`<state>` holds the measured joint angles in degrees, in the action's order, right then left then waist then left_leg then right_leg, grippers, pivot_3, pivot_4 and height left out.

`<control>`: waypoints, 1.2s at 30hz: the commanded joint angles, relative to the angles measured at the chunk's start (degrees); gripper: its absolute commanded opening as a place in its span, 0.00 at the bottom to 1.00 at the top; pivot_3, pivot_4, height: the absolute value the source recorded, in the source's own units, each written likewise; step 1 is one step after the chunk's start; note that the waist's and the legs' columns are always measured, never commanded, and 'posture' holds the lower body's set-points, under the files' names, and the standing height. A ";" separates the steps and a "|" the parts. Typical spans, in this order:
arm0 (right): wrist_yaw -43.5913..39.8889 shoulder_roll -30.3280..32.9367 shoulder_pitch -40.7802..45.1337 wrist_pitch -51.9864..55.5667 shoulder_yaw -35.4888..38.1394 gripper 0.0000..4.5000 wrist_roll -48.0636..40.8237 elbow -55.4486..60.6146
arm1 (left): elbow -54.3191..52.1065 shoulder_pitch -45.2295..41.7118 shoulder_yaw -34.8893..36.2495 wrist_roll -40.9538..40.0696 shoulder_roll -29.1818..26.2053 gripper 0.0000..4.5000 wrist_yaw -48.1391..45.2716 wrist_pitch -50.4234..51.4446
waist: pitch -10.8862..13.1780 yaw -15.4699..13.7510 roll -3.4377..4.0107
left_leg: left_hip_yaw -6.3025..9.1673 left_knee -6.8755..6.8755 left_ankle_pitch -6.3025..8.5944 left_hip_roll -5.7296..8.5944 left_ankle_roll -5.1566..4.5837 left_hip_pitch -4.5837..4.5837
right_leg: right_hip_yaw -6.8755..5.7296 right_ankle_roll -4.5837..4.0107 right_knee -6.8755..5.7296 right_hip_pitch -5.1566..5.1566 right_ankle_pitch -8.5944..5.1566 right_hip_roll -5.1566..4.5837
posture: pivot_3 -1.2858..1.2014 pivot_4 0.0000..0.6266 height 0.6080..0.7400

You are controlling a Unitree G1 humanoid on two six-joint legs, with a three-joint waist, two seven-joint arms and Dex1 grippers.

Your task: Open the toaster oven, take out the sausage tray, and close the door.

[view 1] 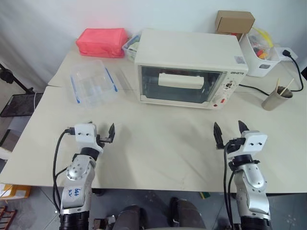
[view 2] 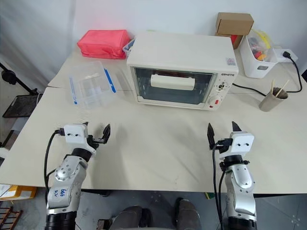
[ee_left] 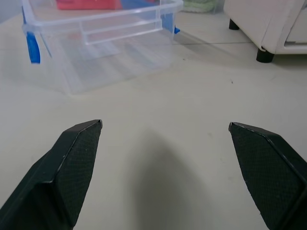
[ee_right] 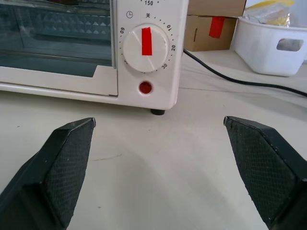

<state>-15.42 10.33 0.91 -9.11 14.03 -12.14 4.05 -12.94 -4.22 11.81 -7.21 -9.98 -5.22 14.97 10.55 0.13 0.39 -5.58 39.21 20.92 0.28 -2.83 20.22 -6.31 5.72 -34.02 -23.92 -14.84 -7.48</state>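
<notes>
A: Two grippers, both with fingers spread wide and nothing between them; the left gripper (view 1: 106, 135) and the right gripper (view 1: 229, 132) hover over the near part of the table (view 1: 158, 143), well short of the toaster oven (view 1: 189, 67).

B: And the door (view 1: 180, 85)?

A: Shut; its cream bar handle (view 1: 181, 80) runs left to right across the upper part of the glass, so its long axis lies crosswise to either reach; it sits ahead of both grippers and between them, the right gripper a little nearer I'd judge, since the oven stands right of centre.

B: The sausage tray?

A: I can't make it out through the glass; presumably inside.

B: Any writing?

A: Dark lettering on the panel's top corner, too small to read; the timer knob (ee_right: 145, 48) carries a red strip, with 10, 20, 30 and 60 around it, "150" above and the character 关; a red light (ee_right: 145, 87) sits beneath. The clear container with blue clips (view 1: 92, 85) stands left of the oven.
</notes>
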 commanded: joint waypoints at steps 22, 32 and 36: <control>-29.72 25.46 14.72 29.04 -2.71 1.00 -28.09 10.49 | 5.47 -15.58 1.61 -34.50 -28.40 1.00 -52.66 13.71 | 0.05 0.00 0.04 | 0.11 0.08 0.00 -0.02 0.00 0.01 | -0.20 -0.03 0.04 0.09 -0.02 0.06 | 0.52 0.24 1.00; -28.53 18.28 28.28 23.93 -6.34 1.00 -21.02 0.33 | 2.94 -12.36 2.04 -32.76 -24.03 1.00 -47.20 11.32 | 0.07 -0.01 0.01 | 0.12 0.11 -0.02 0.02 -0.01 0.07 | -0.33 -0.01 0.04 0.08 0.00 0.09 | 0.52 0.24 1.00; -31.83 17.27 28.53 23.56 -7.60 1.00 -21.40 2.02 | 2.05 -11.75 1.92 -33.18 -22.93 1.00 -45.81 11.10 | 0.07 0.02 0.01 | 0.17 0.12 -0.02 0.03 -0.01 0.10 | -0.35 -0.01 0.04 0.08 0.00 0.10 | 0.52 0.24 1.00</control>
<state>-45.36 27.81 28.94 16.03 6.63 -32.73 3.18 -8.69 -16.09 12.57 -40.02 -33.31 -51.60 27.05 10.63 0.15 0.40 -5.43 39.33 20.91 0.32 -2.83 20.31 -6.68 5.71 -33.97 -23.84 -14.85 -7.37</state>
